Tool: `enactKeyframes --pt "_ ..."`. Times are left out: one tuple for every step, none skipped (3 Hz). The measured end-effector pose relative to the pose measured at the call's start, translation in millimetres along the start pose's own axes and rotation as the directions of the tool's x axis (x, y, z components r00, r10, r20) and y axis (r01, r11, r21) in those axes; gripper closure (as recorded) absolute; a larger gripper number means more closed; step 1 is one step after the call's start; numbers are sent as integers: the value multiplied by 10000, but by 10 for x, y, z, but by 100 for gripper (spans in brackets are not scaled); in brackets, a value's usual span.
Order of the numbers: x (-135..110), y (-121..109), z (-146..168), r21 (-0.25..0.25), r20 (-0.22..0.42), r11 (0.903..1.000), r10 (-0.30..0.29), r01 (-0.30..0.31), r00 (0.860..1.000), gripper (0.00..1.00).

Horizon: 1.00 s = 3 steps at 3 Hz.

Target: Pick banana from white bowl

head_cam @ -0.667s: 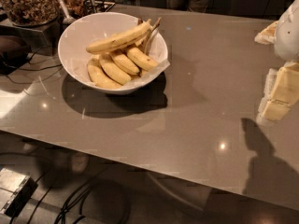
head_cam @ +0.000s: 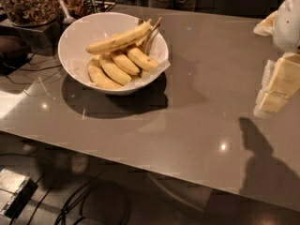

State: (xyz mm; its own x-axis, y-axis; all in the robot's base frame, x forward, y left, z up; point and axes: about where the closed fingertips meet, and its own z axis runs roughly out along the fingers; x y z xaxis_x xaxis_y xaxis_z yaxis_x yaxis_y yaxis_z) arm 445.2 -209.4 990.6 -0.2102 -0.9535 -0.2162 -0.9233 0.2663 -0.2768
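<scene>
- The white bowl (head_cam: 78, 35) stands on the far left part of the grey table (head_cam: 197, 125). It is wide and round, with a smooth, deep wall, and throws a dark shadow on the tabletop in front of it.
- Inside it lies a bunch of bananas. The shorter, curved bananas (head_cam: 115, 68) lie side by side on the bottom, fanning toward the near rim.
- The banana (head_cam: 119, 39) I am to pick lies across the top of them. It is the longest one and nearly straight, yellow with faint brown streaks.
- It runs from the middle of the bowl up toward the far right rim. Its tapered stem end points up and to the right, near the dark stems of the others.
- It rests on the shorter bananas and touches them. Nothing lies on top of it.
- Behind the bowl, at the far left corner, stands a glass jar (head_cam: 27, 3) filled with brown nuts. It is near the bowl but does not touch it.
- My gripper (head_cam: 271, 97) hangs at the right edge of the view, over the right side of the table and well apart from the bowl.
- My gripper is open. I see nothing in its hold.
- My arm's shadow (head_cam: 255, 144) falls on the table below the gripper.
- Dark cables (head_cam: 79, 205) lie on the floor under the near edge of the table.
</scene>
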Motion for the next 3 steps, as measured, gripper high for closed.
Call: enactKeyframes --pt "-266 -166 -113 139 22 9985 -536 535 9986 0" --pt "-664 -334 -150 165 -30 9904 -1376 1376 9905 0" --pt "-798 -384 -182 358 93 9868 -1585 1581 9873 0"
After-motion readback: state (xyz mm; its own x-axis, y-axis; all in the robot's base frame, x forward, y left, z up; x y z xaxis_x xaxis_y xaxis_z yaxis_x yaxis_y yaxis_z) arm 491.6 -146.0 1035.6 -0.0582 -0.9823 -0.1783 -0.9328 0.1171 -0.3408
